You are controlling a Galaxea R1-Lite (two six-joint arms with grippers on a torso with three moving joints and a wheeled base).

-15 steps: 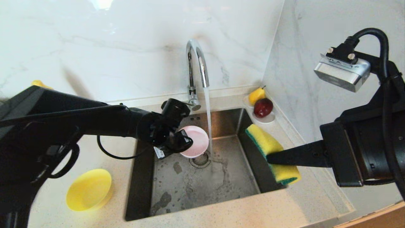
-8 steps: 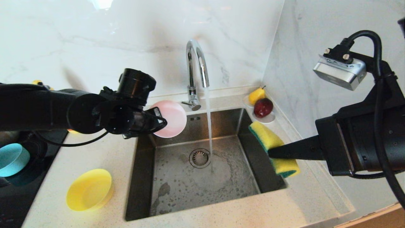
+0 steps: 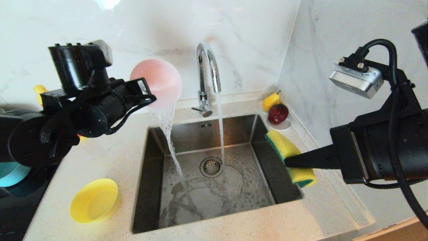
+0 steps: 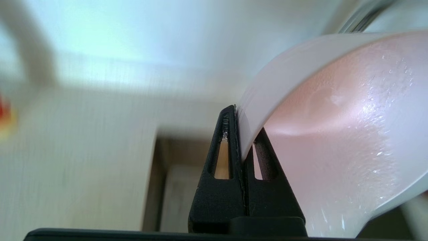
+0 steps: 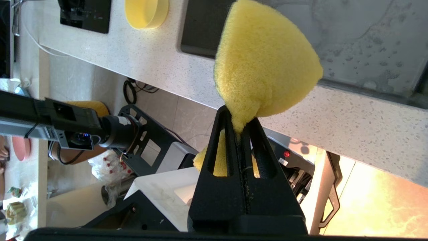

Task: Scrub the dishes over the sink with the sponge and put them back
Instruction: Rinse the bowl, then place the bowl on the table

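The square brushed-steel sink point(image 3: 214, 197) sits in the speckled pale countertop point(image 3: 110, 157), with water running from the curved chrome tap point(image 3: 209, 67) towards the round drain strainer point(image 3: 211, 166). The left gripper point(image 3: 147, 95), raised over the sink's left rear corner, is clamped on the rim of the round pink plastic bowl point(image 3: 160, 78), which is tipped so that water pours from it into the basin. The right gripper point(image 3: 289, 162) hangs over the sink's right edge, jaws pinched on the soft yellow sponge with a green scouring side point(image 3: 284, 147). A round yellow plastic bowl point(image 3: 94, 200) rests on the counter left of the sink. A light blue bowl point(image 3: 11, 174) shows partly at the far left. A small white saucer point(image 3: 282, 125) behind the sponge carries a red apple point(image 3: 278, 113) and a yellow pear point(image 3: 271, 100).
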